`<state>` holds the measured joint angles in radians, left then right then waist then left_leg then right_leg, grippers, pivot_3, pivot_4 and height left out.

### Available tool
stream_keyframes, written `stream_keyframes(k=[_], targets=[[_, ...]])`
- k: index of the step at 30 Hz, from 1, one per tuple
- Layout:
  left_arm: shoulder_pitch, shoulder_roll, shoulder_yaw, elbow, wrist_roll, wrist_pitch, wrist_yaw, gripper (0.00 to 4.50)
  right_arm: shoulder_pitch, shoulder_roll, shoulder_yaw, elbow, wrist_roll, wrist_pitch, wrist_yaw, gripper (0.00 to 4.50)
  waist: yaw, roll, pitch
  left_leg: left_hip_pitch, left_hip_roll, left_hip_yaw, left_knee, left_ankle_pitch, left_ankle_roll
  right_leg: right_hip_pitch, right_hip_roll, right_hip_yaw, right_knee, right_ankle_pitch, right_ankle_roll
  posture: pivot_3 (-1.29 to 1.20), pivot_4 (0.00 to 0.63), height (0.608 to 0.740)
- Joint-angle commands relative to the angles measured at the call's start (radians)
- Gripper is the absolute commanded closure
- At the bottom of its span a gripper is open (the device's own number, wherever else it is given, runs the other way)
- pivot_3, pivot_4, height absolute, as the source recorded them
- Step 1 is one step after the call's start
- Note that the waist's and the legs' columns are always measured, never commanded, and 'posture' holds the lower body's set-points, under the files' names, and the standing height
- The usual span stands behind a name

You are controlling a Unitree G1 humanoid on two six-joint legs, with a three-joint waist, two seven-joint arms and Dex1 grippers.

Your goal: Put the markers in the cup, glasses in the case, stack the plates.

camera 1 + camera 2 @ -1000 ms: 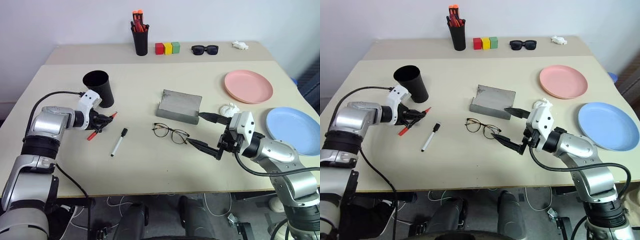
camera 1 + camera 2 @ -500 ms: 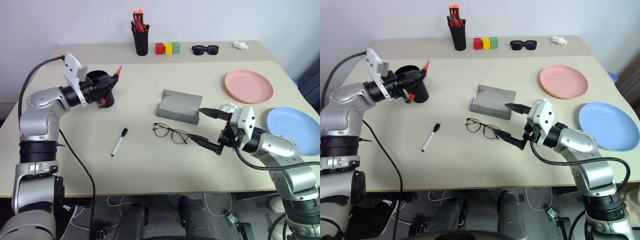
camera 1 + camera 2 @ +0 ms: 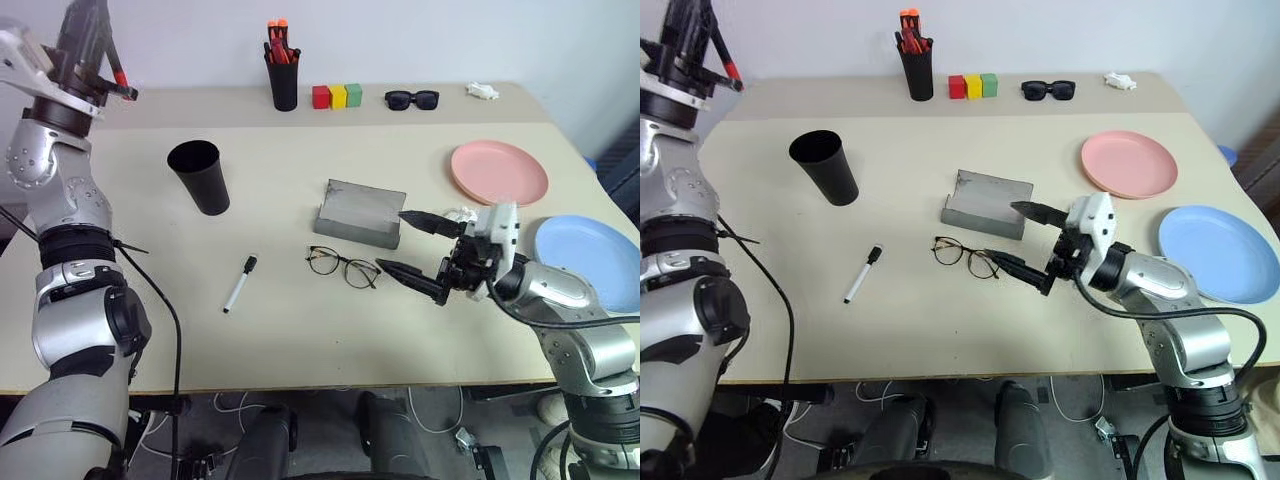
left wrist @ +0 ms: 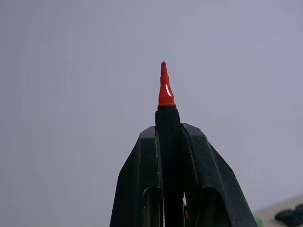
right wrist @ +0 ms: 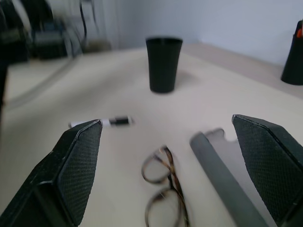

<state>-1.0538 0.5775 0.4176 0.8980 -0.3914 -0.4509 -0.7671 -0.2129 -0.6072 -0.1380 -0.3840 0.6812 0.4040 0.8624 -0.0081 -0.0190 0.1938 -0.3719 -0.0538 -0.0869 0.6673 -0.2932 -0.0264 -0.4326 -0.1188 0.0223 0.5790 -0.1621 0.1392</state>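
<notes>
left gripper (image 4: 166, 142) risen, jaws clamp red marker (image 4: 165, 90); right gripper (image 3: 420, 250) jaws wide.

Red-orange marker (image 4: 166, 90) is sitting pinched up high, tip poking out. White marker w/ black cap (image 3: 238, 284) is lying flat on table. Black cup (image 3: 199, 176) is standing upright. Wire-rim glasses (image 3: 342, 267) are lying folded just in front of grey case (image 3: 360, 212), lid open. Pink plate (image 3: 498, 172) & blue plate (image 3: 588, 261) are sitting apart, not stacked.
</notes>
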Motion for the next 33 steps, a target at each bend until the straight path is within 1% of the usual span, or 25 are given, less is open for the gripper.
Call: stream_keyframes(k=[1, 6, 8, 10, 17, 33], targets=[[-0.014, -0.001, 0.027, 0.064, -0.025, -0.055, -0.035, 4.49, -0.027, 0.002, -0.043, -0.029, 0.034, 0.002, -0.024, 0.0, -0.001, -0.001, 0.0, 0.0, 0.0, 0.0, 0.0, 0.0, 0.0, 0.0, 0.0, 0.0, 0.0, 0.0, 0.0, 0.0, 0.15, 0.74], [-0.052, -0.03, 0.039, 0.174, -0.034, -0.11, -0.051, 4.49, -0.02, -0.001, -0.035, -0.031, 0.02, -0.001, -0.024, 0.0, -0.003, -0.001, 0.0, 0.0, 0.0, 0.0, 0.0, 0.0, 0.0, 0.0, 0.0, 0.0, 0.0, 0.0, 0.0, 0.0, 0.15, 0.74], [-0.045, -0.069, 0.028, 0.205, -0.032, -0.119, -0.083, 4.49, -0.033, -0.002, -0.028, -0.028, 0.014, 0.001, -0.027, 0.0, -0.003, -0.001, 0.0, 0.0, 0.0, 0.0, 0.0, 0.0, 0.0, 0.0, 0.0, 0.0, 0.0, 0.0, 0.0, 0.0, 0.15, 0.74], [-0.04, -0.088, 0.027, 0.221, -0.027, -0.128, -0.084, 4.49, -0.04, -0.006, -0.026, -0.03, 0.008, 0.002, -0.028, 0.0, -0.001, -0.001, 0.0, 0.0, 0.0, 0.0, 0.0, 0.0, 0.0, 0.0, 0.0, 0.0, 0.0, 0.0, 0.001, 0.0, 0.15, 0.74], [-0.005, -0.083, 0.03, 0.247, 0.001, -0.172, -0.048, 4.49, -0.014, -0.026, -0.039, -0.047, 0.005, 0.001, -0.029, 0.0, -0.007, -0.001, 0.0, 0.0, 0.0, 0.0, 0.0, 0.0, 0.001, 0.0, 0.0, 0.0, 0.0, 0.0, 0.001, 0.0, 0.15, 0.74], [0.002, -0.106, 0.027, 0.282, 0.016, -0.173, -0.029, 4.49, -0.034, -0.041, -0.034, -0.047, -0.013, 0.004, -0.034, 0.0, -0.003, -0.001, 0.0, 0.0, 0.0, 0.0, 0.0, 0.0, 0.001, 0.0, 0.0, 0.0, 0.0, 0.0, 0.001, 0.0, 0.15, 0.74]])
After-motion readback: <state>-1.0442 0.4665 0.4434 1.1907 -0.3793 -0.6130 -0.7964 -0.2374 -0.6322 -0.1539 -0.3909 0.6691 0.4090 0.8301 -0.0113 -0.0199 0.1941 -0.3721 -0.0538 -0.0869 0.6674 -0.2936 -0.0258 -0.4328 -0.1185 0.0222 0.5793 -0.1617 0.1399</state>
